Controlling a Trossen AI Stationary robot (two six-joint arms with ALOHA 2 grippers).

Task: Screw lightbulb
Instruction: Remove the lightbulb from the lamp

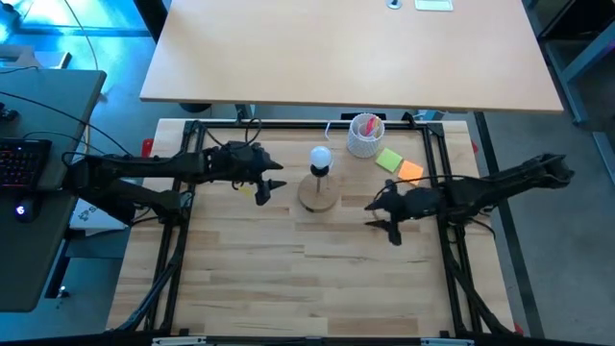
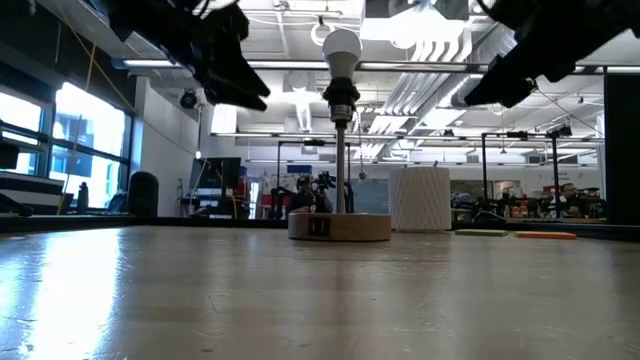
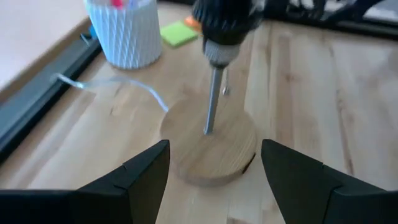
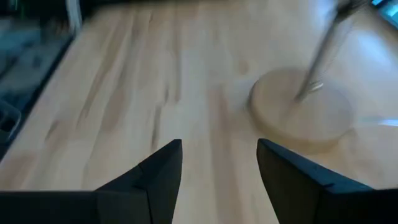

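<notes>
You see: white lightbulb [image 1: 320,157]; pale wooden disc [image 1: 318,195], black socket [image 2: 340,97]; white ribbed cup [image 1: 365,135], pink contents; green [image 1: 389,160] and orange [image 1: 410,171] notes; striped blond table [image 1: 288,269]

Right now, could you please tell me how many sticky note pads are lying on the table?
2. A green pad lies beside the white cup at the table's far right, and an orange pad touches its right-hand corner, nearer the right arm. None seems hidden.
</notes>
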